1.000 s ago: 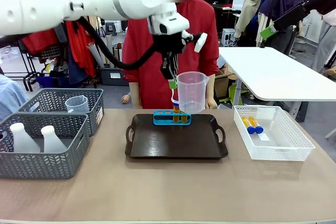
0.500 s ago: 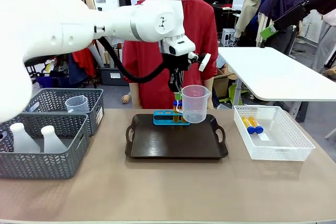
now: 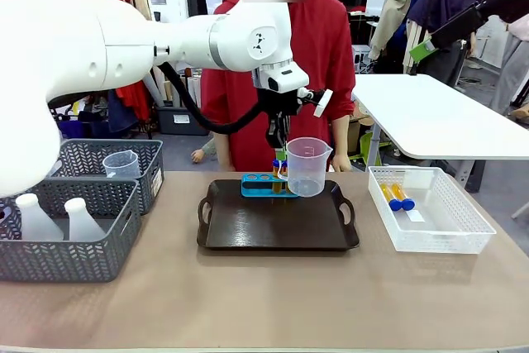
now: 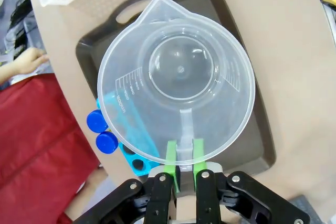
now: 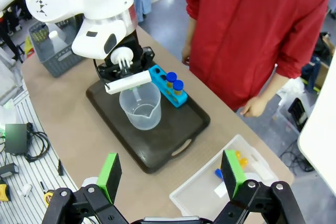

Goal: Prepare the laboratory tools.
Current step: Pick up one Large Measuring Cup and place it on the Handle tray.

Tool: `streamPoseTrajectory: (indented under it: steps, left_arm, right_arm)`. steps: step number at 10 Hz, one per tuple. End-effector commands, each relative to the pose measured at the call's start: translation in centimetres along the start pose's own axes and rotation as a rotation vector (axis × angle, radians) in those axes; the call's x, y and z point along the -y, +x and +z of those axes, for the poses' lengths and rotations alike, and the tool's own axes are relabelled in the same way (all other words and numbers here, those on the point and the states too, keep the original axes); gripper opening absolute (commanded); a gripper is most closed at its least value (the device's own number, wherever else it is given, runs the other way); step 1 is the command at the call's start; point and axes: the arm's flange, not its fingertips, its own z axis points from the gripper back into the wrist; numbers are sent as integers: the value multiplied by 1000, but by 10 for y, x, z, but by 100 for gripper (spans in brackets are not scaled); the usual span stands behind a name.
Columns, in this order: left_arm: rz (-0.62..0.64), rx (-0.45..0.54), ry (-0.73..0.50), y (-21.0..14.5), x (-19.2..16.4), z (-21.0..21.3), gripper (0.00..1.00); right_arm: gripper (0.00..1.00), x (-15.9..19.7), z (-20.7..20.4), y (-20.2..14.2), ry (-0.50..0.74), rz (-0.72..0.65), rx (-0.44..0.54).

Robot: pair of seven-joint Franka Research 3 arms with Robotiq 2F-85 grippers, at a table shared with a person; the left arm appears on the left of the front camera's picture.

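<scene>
The beaker (image 3: 307,167) hangs upright and empty, low over the back right part of the dark tray (image 3: 248,229). It sits just beside the small blue rack (image 3: 258,184), and I cannot tell if its base touches the tray. The left end effector (image 4: 181,156) is pinched narrow on the beaker's handle, with green pads on either side of the thin strap.

The step in hand looks like setting the beaker down on the tray. The grip is on the handle alone, so the cup can swing. It should be lowered straight and slowly, and kept level until the base sits flat. The two blue-capped tubes (image 3: 278,169) in the rack stand close to the beaker's wall. Any sideways drift toward them could knock the rack, so the beaker is better placed toward the open middle of the tray. The fingers should part only once the base is resting, and then lift straight up clear of the handle.

The right end effector (image 5: 170,174) is spread wide and holds nothing, high above the worktop (image 3: 264,303). More tubes (image 3: 395,196) lie in the white basket (image 3: 463,237), and flasks (image 3: 37,217) wait in a grey basket (image 3: 74,258).
</scene>
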Motion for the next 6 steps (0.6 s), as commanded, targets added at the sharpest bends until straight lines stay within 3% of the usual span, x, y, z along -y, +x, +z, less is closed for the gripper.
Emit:
streamPoseTrajectory:
  steps: [1,6]
  left_arm:
    - [-52,-14,-51,1,9,-4,0]
    - [-31,-85,-27,12,-5,-66,0]
  right_arm:
    - [100,0,1,0,9,3,9]
    - [100,0,1,0,9,3,9]
